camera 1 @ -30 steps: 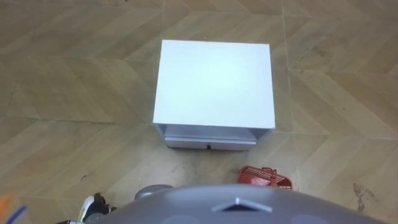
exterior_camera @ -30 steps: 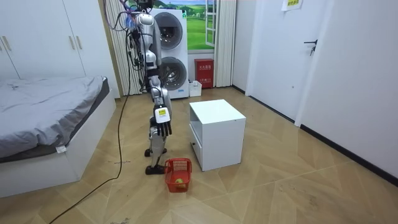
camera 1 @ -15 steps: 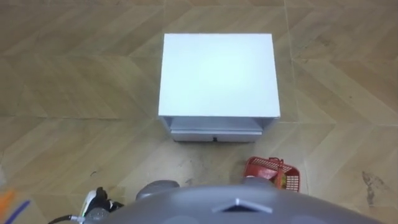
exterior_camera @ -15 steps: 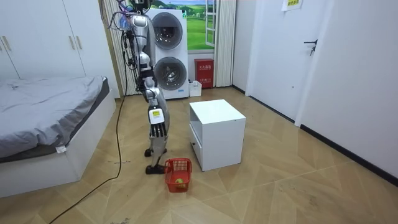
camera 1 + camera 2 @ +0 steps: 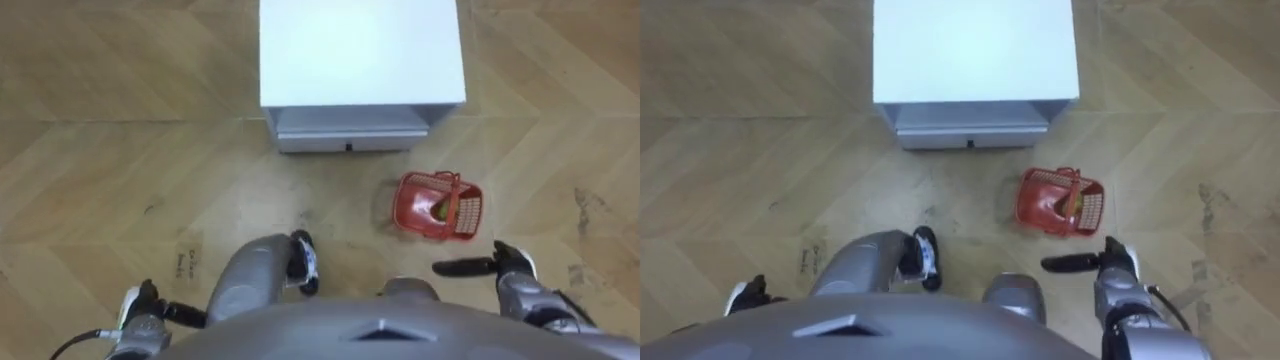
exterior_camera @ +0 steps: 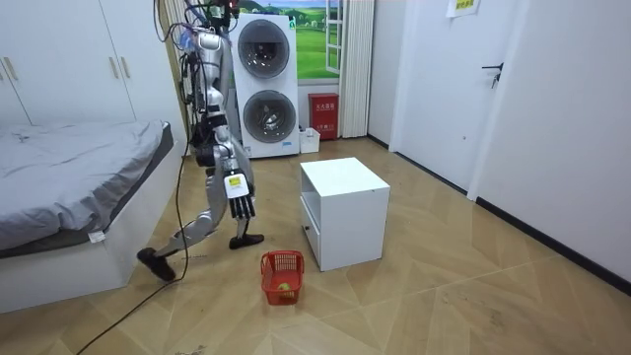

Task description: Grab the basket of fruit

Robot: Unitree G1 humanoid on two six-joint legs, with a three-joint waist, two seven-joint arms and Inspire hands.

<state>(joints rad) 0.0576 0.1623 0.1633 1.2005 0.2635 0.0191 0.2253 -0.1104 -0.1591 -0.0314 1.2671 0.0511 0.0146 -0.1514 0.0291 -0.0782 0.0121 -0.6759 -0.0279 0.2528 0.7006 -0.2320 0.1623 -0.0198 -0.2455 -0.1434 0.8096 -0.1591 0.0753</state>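
- Herringbone wood floor [image 5: 90, 150] runs across the left eye view, with a white cabinet [image 5: 360, 50] at top centre.
- Right of centre, the red fruit basket [image 5: 415, 195] stands on the floor, below the cabinet's lower right corner and apart from it. A yellow-green fruit [image 5: 440, 210] lies inside it.
- At lower right, the right hand [image 5: 508, 268] hangs just below the basket without touching it. Its fingers are straight and relaxed, pointing toward frame left, and they grasp nothing.
- At the lower left edge sits the left hand [image 5: 140, 310]; it is open and loose.
- In the room view, the robot stands between a bed [image 6: 69, 168] at frame left and the cabinet at centre, with one leg stretched back.
- The basket rests on the floor at lower centre, below and to the right of the hanging right hand.
- Stacked washing machines [image 6: 264, 84] stand at the back.
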